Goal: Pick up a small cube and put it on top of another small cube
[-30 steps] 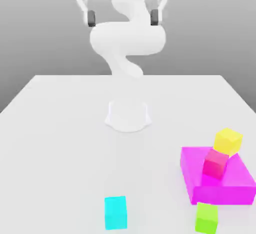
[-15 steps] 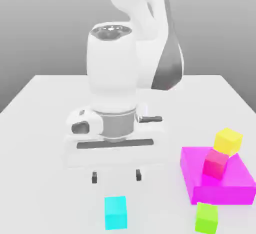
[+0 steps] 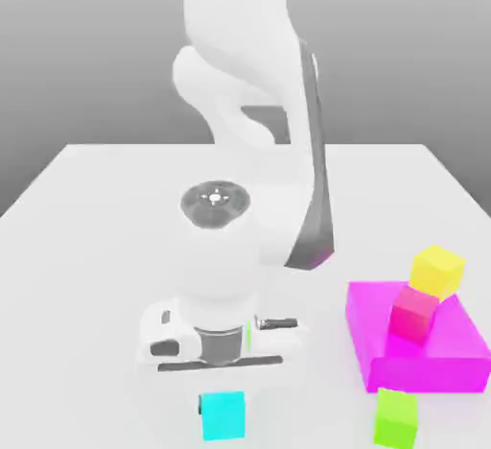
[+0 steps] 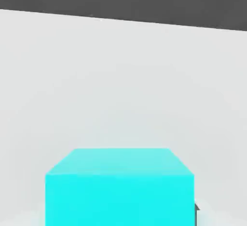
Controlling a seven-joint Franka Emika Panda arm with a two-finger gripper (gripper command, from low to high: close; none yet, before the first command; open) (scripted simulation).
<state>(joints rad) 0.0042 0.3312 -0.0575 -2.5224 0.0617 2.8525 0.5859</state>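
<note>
At six o'clock on the pale, smooth bench in the exterior view, the small, solid cyan cube is gripped by dark-tipped fingers closed to its width, and should be raised straight up, kept level, before any sideways travel.

In the exterior view, a block lies right, one cube on it, a second cube by its back edge, a third cube before it; a fourth cube lies well left.
</note>
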